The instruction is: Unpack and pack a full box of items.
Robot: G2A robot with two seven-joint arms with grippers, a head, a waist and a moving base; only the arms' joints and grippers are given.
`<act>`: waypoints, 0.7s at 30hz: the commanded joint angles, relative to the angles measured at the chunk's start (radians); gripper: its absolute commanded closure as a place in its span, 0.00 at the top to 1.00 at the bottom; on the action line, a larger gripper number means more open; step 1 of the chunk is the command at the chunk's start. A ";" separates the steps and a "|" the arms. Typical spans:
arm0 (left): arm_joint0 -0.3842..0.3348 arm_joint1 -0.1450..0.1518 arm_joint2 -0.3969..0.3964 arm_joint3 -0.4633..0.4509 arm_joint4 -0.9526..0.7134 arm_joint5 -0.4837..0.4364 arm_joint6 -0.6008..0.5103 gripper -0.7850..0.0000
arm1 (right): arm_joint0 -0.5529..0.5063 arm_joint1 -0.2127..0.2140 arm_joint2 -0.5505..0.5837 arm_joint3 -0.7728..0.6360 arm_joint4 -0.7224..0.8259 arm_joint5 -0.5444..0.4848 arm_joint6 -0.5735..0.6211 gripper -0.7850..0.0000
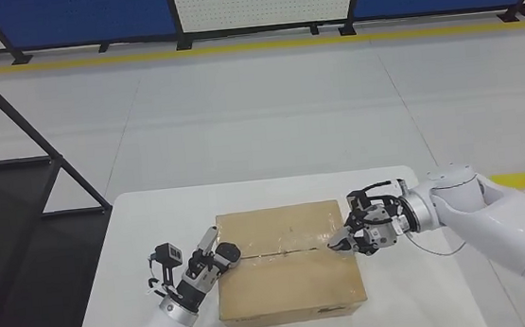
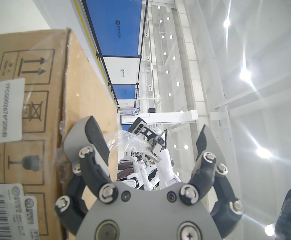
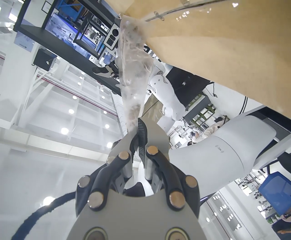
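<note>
Cardboard box (image 1: 288,261) sits closed on the white table (image 1: 145,222), nearer the table's 6 o'clock edge in the top view. Its two top flaps meet at a seam that runs from 9 to 3 o'clock.

The left gripper (image 2: 149,131) is at the 9 o'clock end of that seam, level with the box's top edge. Its fingers are spread wide with nothing between them. One ribbed pad (image 2: 96,136) lies just beside the box's upper corner; whether it touches the cardboard cannot be told. A bit of crumpled clear film (image 2: 118,137) sticks out from the box edge next to that pad. The box side facing this wrist carries printed handling symbols and white labels (image 2: 11,109).

The right gripper (image 3: 138,128) is at the 3 o'clock end of the seam, over the box's top. Its fingers are pressed together on the end of a strip of clear tape (image 3: 133,75). The strip is flecked with cardboard fibres and stretches from the fingertips back to the box, where its far end is attached at the flap edge.

A black rack (image 1: 10,207) stands off the table at 9 o'clock. Blue and white partition panels (image 1: 77,15) line the floor at 12 o'clock.
</note>
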 commanded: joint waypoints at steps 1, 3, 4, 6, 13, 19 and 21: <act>0.000 0.000 0.000 0.000 0.000 0.000 0.000 1.00 | -0.008 0.007 0.000 -0.001 -0.005 -0.001 0.001 0.00; 0.000 0.000 0.000 0.000 0.001 0.001 -0.001 1.00 | -0.015 0.014 0.000 -0.002 -0.008 -0.001 0.001 0.00; 0.000 0.000 0.000 0.001 0.002 0.002 -0.001 1.00 | -0.018 0.018 0.000 -0.001 -0.007 0.001 -0.001 0.00; -0.002 0.000 0.002 0.001 0.003 0.003 0.000 1.00 | -0.021 0.023 0.000 -0.004 -0.005 0.003 -0.003 0.00; -0.006 -0.001 0.007 0.004 0.009 0.004 0.005 1.00 | -0.024 0.031 0.000 -0.003 0.014 0.024 -0.024 0.00; -0.008 -0.002 0.009 0.006 0.010 0.003 0.006 1.00 | -0.026 0.030 0.000 -0.012 0.038 0.057 -0.057 0.00; -0.008 -0.002 0.009 0.006 0.009 0.003 0.008 1.00 | -0.026 0.030 0.000 -0.025 0.036 0.048 -0.048 0.00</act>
